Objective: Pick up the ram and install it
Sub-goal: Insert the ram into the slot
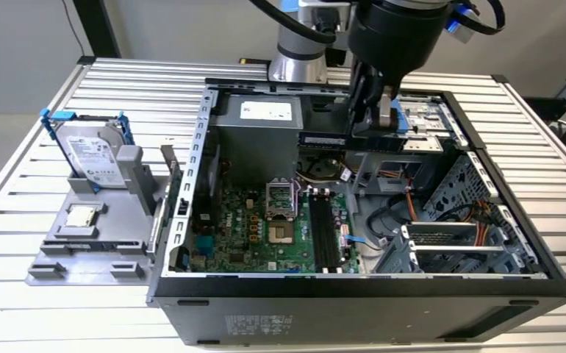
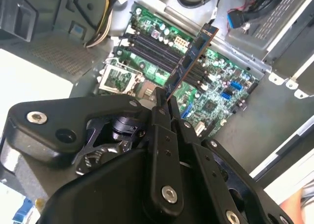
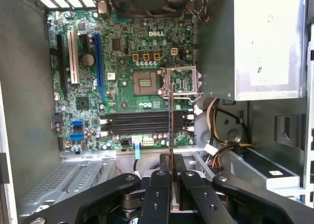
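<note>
Now, we note the gripper (image 2: 162, 99), fingers (image 2: 159, 117) clenched on the ram (image 2: 192, 56), stick held over the motherboard (image 3: 122, 62), inside the open case (image 1: 362, 298).

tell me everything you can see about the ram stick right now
The ram is a long, thin, flat board, dark with a coppery strip along one long edge. The claw is shut near the middle, and the stick juts out free on both sides of the fingers. In the first wrist view it shows edge-on as a thin dark line. It hangs over the green motherboard, above the black memory slots, seated in none. Only the claw appears to touch it.
</note>
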`<action>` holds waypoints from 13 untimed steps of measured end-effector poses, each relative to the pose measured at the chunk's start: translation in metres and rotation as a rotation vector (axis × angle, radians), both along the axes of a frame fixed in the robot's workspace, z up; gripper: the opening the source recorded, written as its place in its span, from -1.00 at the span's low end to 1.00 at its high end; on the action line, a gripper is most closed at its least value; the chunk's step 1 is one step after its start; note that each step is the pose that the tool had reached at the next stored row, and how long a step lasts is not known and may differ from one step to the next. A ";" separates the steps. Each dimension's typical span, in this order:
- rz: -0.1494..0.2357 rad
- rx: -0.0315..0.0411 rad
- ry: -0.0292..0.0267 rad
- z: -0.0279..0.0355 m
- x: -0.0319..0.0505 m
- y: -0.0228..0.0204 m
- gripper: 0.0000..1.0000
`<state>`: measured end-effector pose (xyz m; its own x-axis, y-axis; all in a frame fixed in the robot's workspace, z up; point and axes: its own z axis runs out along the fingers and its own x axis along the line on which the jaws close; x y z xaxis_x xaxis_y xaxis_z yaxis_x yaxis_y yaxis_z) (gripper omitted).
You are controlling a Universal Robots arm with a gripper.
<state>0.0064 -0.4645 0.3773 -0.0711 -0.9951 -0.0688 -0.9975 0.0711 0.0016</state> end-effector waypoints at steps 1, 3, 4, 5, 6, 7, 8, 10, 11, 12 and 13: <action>-0.005 0.0001 0.0000 -0.0003 0.0006 0.0000 -1.00; -0.020 -0.0001 0.0000 -0.0007 0.0007 0.0000 -1.00; -0.026 0.0000 0.0001 -0.0008 0.0008 0.0000 -1.00; -0.031 0.0001 0.0000 -0.0011 0.0009 0.0000 -1.00; -0.035 0.0001 0.0000 -0.0012 0.0009 0.0000 -1.00; -0.036 0.0001 0.0000 -0.0011 0.0010 0.0000 -1.00; -0.036 0.0001 0.0000 -0.0012 0.0010 0.0000 -1.00; -0.041 0.0001 0.0000 -0.0012 0.0010 0.0000 -1.00; -0.041 0.0001 0.0000 -0.0012 0.0010 0.0000 -1.00; -0.041 0.0001 0.0000 -0.0012 0.0010 0.0000 -1.00; -0.041 0.0002 0.0000 -0.0012 0.0009 0.0000 -1.00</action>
<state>0.0074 -0.4645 0.3761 -0.1122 -0.9913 -0.0690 -0.9937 0.1123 0.0016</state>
